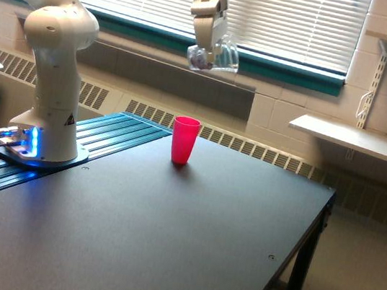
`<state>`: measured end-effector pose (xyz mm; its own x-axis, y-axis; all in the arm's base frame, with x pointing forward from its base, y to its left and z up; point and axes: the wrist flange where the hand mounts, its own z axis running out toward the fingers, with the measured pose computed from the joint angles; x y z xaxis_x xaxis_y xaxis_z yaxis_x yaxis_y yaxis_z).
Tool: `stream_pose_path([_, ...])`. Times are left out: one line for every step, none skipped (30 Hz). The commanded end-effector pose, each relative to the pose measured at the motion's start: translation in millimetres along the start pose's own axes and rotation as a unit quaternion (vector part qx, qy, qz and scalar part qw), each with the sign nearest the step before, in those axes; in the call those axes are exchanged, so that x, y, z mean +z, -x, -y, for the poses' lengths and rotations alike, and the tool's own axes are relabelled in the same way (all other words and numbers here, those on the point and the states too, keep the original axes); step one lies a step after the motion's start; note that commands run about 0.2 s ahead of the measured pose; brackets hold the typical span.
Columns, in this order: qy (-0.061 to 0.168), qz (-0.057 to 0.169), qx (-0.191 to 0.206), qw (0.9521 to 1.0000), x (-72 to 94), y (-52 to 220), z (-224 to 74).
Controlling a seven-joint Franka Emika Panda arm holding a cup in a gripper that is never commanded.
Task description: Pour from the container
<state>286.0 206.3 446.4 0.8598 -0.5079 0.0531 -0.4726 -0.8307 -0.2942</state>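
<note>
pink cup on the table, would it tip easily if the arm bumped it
Probably yes. The pink cup is tall and tapers to a narrow base, so a knock near the rim would likely topple it. It looks like thin plastic, probably light, and may slide on the smooth dark table.

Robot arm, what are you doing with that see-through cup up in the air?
The arm's gripper holds a clear cup tipped on its side, high above the table. Small dark bits sit inside it. A pink cup stands upright on the table below. Nothing can be seen falling out.
</note>
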Motion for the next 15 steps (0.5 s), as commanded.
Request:
stream_pose_path([0.019,0.039,-0.046,0.998,13.8,37,-7])
stream_pose_path([0.021,0.043,-0.048,0.9977,14.9,41,-8])
stream_pose_path([0.024,0.044,-0.051,0.9974,15.8,45,-10])
stream_pose_path([0.025,0.046,-0.055,0.9971,16.6,49,-11])
stream_pose_path([0.026,0.048,-0.059,0.9968,17.5,53,-12])
stream_pose_path([0.027,0.05,-0.064,0.9963,18.7,57,-13])
stream_pose_path([0.028,0.052,-0.071,0.9957,19.9,62,-14])
stream_pose_path([0.03,0.056,-0.076,0.9951,21.4,66,-16])
stream_pose_path([0.032,0.058,-0.079,0.9946,22.9,70,-17])
stream_pose_path([0.034,0.061,-0.082,0.9942,24.3,73,-19])
stream_pose_path([0.035,0.064,-0.084,0.9938,26.0,76,-21])
stream_pose_path([0.039,0.066,-0.088,0.9932,28.2,80,-23])
stream_pose_path([0.043,0.066,-0.093,0.9926,30.4,83,-25])
stream_pose_path([0.048,0.067,-0.096,0.992,32.7,86,-27])
stream_pose_path([0.049,0.071,-0.099,0.9914,34.5,89,-29])
